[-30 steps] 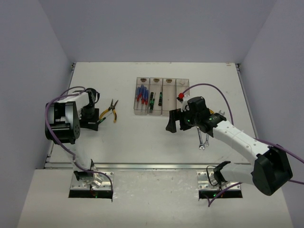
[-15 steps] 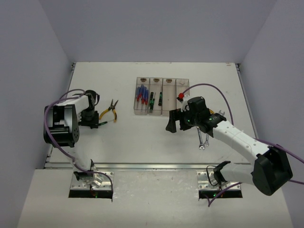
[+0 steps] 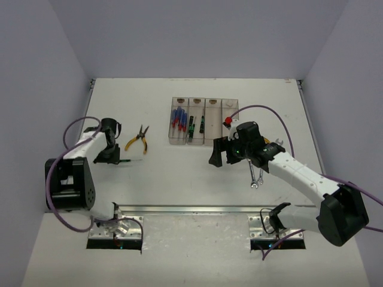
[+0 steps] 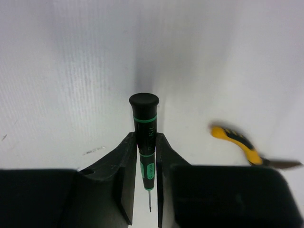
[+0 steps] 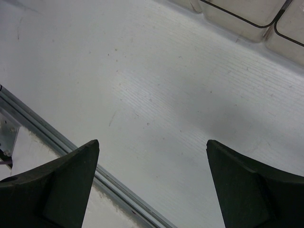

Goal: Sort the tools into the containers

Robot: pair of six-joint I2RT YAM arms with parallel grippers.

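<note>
My left gripper [image 4: 146, 142] is shut on a black-and-green screwdriver [image 4: 144, 124], its cap pointing away from the wrist and its handle between the fingers. From above, that gripper [image 3: 118, 159] sits at the table's left, with the screwdriver [image 3: 130, 159] sticking out to the right. Yellow-handled pliers [image 3: 138, 139] lie just beyond it, and show as the pliers [image 4: 236, 140] in the left wrist view. The containers [image 3: 203, 103] hold blue-handled screwdrivers [image 3: 177, 119] and black-and-green ones [image 3: 191, 127]. My right gripper [image 3: 218, 152] hovers open and empty before the bins. Silver wrenches [image 3: 257, 175] lie under the right arm.
A small red part of the right arm shows by the rightmost bin, at the end of the arm's cable. The table's metal front rail [image 5: 85, 156] runs under the right gripper [image 5: 152, 147]. The bins' near corners [image 5: 242, 29] show at the top of the right wrist view.
My left gripper has closed on the black-and-green screwdriver, and the left arm has swung down and to the left, carrying it slightly nearer. The right arm has not moved.
</note>
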